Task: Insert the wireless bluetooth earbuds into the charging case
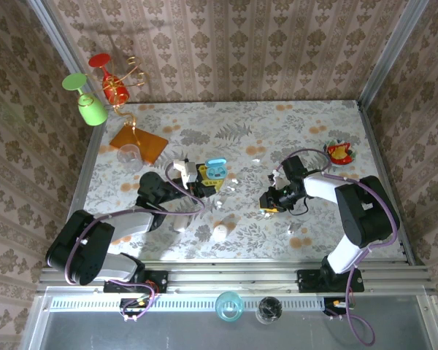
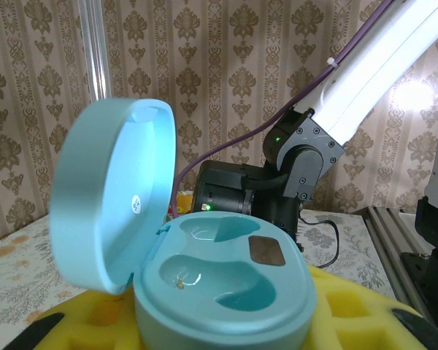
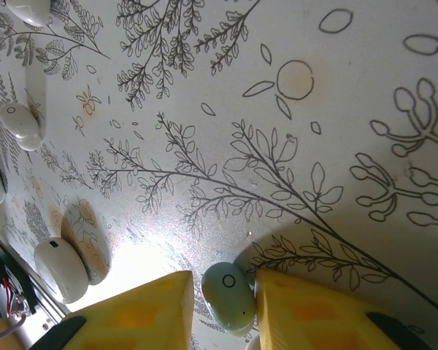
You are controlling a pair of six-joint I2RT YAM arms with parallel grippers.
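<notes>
The teal charging case [image 2: 226, 284] stands with its lid [image 2: 113, 193] swung up and both wells bare. My left gripper [image 2: 223, 328] is shut on its base between yellow pads [image 2: 365, 306]; from above, the case [image 1: 216, 169] sits left of centre. A bluish earbud [image 3: 228, 295] lies on the table between the yellow pads of my right gripper [image 3: 223, 310]. The right pad [image 3: 306, 306] touches it, and a sliver of table shows at the left pad [image 3: 146, 313]. Several whitish earbuds [image 3: 18, 120] lie further off; from above, my right gripper [image 1: 271, 203] is right of centre.
A white pebble-like case [image 1: 220, 232] sits near the front edge. Green [image 1: 91, 109] and red [image 1: 113, 87] goblets, an orange tile [image 1: 140, 142] and a clear glass [image 1: 129, 154] crowd the back left. A red-and-green dish [image 1: 341, 152] sits at the back right. Patterned walls enclose the table.
</notes>
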